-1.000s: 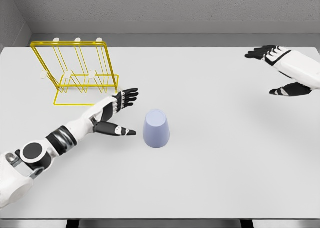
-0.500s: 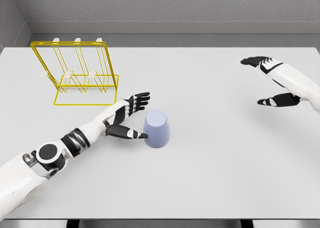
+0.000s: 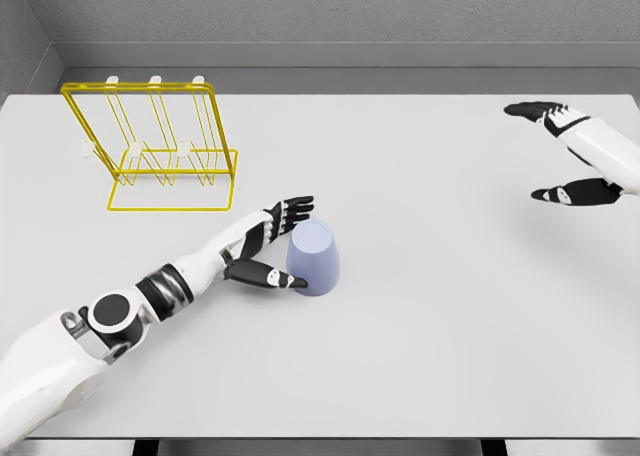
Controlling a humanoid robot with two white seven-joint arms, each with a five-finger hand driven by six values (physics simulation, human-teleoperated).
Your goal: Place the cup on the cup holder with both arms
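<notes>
Cup [image 3: 314, 258]: inverted, mid-counter, nearer the front edge.
Left robot hand [image 3: 272, 244]: open, fingers and thumb flanking the cup, not closed.
Right robot hand [image 3: 568, 154]: open, empty, right edge.
Holder [image 3: 150, 146]: back-left corner.
Advice: close evenly, avoid tipping.

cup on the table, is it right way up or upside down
Upside down, it seems: the cup stands on its wider end, and the narrower end on top looks closed. The left hand flanks it.
</notes>
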